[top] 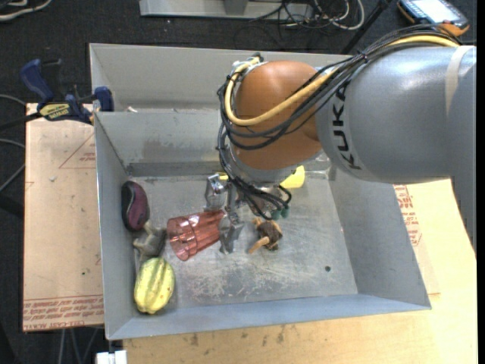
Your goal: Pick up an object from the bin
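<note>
So we're looking down into the grey bin [151, 139] and the arm [402, 105] comes in from the right, with its orange cover [276, 112] sitting over the middle. The pincer [226, 222] is low in the bin, right at the narrow end of a see-through pink cup [189, 236] lying on its side, left of centre on the floor. We honestly can't tell if the pincer is wide or narrow, too much wrist and cabling in the way. Just to its right there's a small brown thing [267, 236]. Along the left wall we see a dark purple oval [135, 205], a grey lump [151, 241] and a yellow-green gourd [154, 285]. A yellow thing [295, 177] peeks out behind the wrist.
</note>
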`<state>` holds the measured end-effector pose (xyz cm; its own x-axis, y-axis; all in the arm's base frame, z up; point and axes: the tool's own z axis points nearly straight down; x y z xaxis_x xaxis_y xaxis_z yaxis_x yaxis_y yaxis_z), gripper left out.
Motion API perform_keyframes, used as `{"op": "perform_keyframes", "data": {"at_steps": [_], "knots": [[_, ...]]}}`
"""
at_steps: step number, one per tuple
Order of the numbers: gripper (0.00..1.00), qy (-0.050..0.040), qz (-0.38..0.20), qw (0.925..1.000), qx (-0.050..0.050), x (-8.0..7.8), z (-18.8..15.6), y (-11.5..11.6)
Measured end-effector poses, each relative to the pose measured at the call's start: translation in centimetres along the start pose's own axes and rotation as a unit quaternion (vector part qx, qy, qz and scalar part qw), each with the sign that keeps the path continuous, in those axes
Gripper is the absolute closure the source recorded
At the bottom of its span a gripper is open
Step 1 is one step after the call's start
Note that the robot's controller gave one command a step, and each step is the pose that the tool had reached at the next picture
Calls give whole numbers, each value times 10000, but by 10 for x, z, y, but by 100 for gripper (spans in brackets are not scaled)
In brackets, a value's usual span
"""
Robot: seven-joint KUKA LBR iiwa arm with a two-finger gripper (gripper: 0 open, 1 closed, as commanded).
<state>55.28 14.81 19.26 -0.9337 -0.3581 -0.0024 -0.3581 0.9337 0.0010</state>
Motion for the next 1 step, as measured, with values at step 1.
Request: {"op": "perform_keyframes", "data": {"at_steps": [1], "knots": [[100, 34, -248, 9997, -4, -2, -43, 5]]}}
